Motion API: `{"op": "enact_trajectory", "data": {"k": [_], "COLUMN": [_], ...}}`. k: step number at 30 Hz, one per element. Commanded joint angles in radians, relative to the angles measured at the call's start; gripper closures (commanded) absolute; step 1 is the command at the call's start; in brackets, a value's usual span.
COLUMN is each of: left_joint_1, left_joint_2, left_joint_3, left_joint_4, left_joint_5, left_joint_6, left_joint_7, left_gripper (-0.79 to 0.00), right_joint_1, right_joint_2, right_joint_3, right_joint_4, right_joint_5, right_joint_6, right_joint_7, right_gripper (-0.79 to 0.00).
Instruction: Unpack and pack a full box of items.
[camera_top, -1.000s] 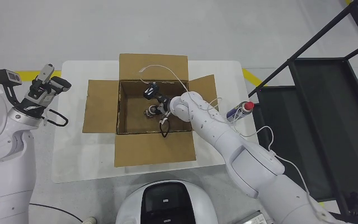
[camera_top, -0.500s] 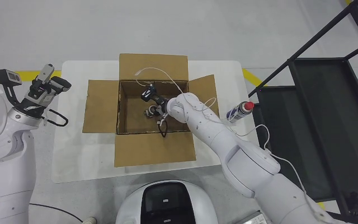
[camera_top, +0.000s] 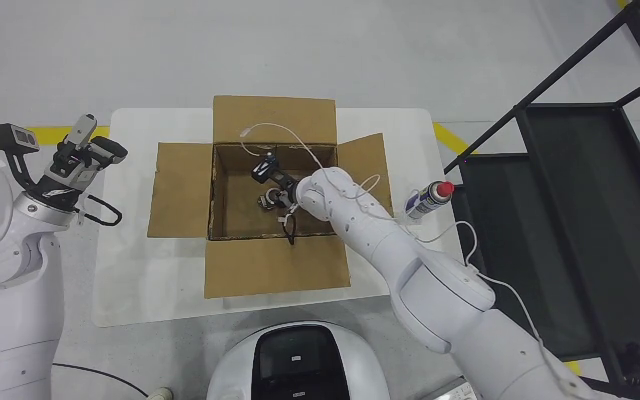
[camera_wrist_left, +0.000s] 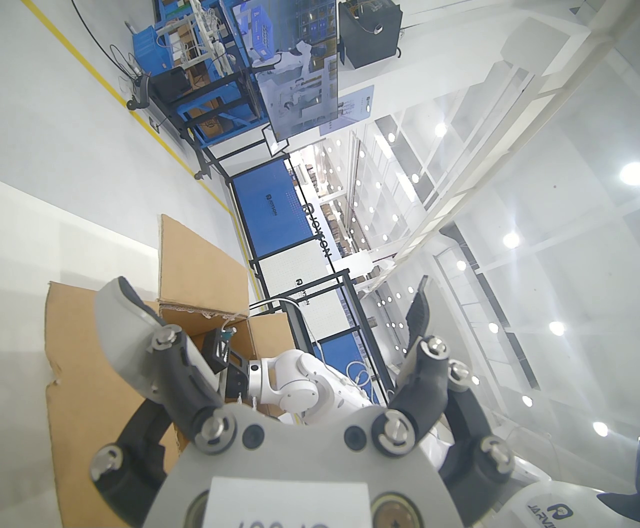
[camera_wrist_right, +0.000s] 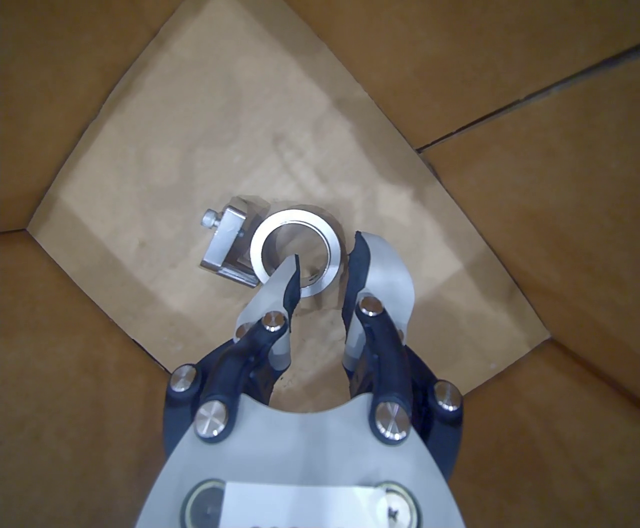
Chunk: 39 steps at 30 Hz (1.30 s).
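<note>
My right end effector (camera_wrist_right: 326, 248) straddles a metal ring (camera_wrist_right: 295, 216) on the box (camera_wrist_right: 150, 150) floor.
Fingers partly open, one inside the ring, one outside; seemingly not gripping yet. Closing off-centre could tip the ring or let it slip free.

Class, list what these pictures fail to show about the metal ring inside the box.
Right wrist view: metal ring has its near rim covered by a finger of the right hand; contact unclear.
Top view: ring too small, partly under that hand.
Left wrist view: box floor hidden by its wall.
</note>
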<state>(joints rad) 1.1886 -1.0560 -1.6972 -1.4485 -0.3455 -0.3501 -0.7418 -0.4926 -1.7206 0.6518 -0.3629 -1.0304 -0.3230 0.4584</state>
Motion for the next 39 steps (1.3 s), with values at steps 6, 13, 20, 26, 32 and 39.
{"op": "enact_trajectory", "data": {"k": [6, 13, 20, 26, 32, 39], "left_joint_1": [0.000, 0.000, 0.000, 0.000, 0.000, 0.006], "left_joint_2": [0.000, 0.000, 0.000, 0.000, 0.000, 0.000], "left_joint_3": [0.000, 0.000, 0.000, 0.000, 0.000, 0.003], "left_joint_4": [0.000, 0.000, 0.000, 0.000, 0.000, -0.003], "left_joint_5": [0.000, 0.000, 0.000, 0.000, 0.000, 0.012], "left_joint_6": [0.000, 0.000, 0.000, 0.000, 0.000, 0.007], "left_joint_7": [0.000, 0.000, 0.000, 0.000, 0.000, 0.011], "left_gripper": [-0.785, -0.785, -0.785, -0.785, -0.785, -0.785], "right_joint_1": [0.016, 0.026, 0.011, -0.020, -0.091, -0.275], "right_joint_2": [-0.005, 0.008, 0.043, 0.088, 0.156, 0.236], "right_joint_3": [0.005, 0.021, 0.050, 0.094, 0.168, 0.293], "right_joint_4": [0.022, 0.012, -0.055, -0.147, -0.316, -0.715], "right_joint_5": [-0.005, -0.014, -0.021, -0.026, -0.060, -0.086], "right_joint_6": [-0.002, -0.025, -0.126, -0.199, -0.245, -0.216], "right_joint_7": [-0.008, -0.023, -0.051, -0.053, -0.014, 0.164], "right_gripper": [0.000, 0.000, 0.000, 0.000, 0.000, -0.135]}}
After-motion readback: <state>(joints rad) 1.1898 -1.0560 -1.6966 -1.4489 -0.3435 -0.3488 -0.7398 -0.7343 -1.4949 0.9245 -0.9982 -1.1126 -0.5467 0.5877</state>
